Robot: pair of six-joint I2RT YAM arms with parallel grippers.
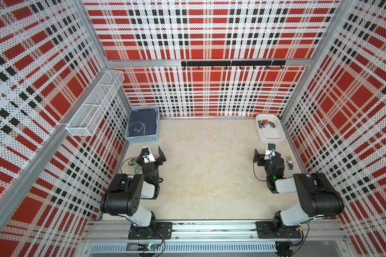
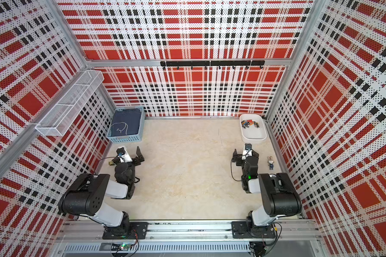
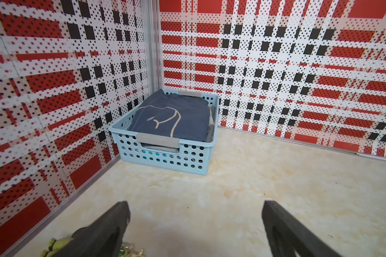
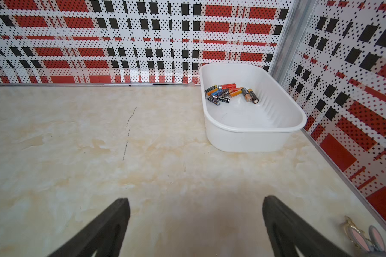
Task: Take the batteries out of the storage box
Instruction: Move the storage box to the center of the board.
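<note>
Storage box point(image 4: 254, 130): white, glossy, rounded corners; stands on the table point(image 4: 76, 144) in its far right corner, close to both walls; visible in both top views.

Batteries point(image 4: 230, 93): a loose heap at the far end of the box, several lying across one another; black-and-gold, orange, red and blue among them; all that I can see lie inside the box; the near end of its floor is bare.

Right gripper point(image 4: 196, 201): released, jaws spread wide, nothing between them; low over bare table on the near side of the box and apart from it.

Left gripper point(image 3: 195, 207): likewise released and empty; faces the far left corner, well apart from the box.

Light-blue basket point(image 3: 165, 155): perforated, in the far left corner; holds a folded dark-blue cloth point(image 3: 169, 115) bearing a pale line drawing.

Wire-mesh shelf point(image 1: 94, 104): white, on the left wall.

Hook rail point(image 1: 232, 63): black, on the back wall.

Rabbit figure point(image 1: 289, 162): small; lies on the table beside the right arm, near the right wall.

Green-and-yellow trinket point(image 1: 132, 163): beside the left arm; too little shows to say what it is.
</note>
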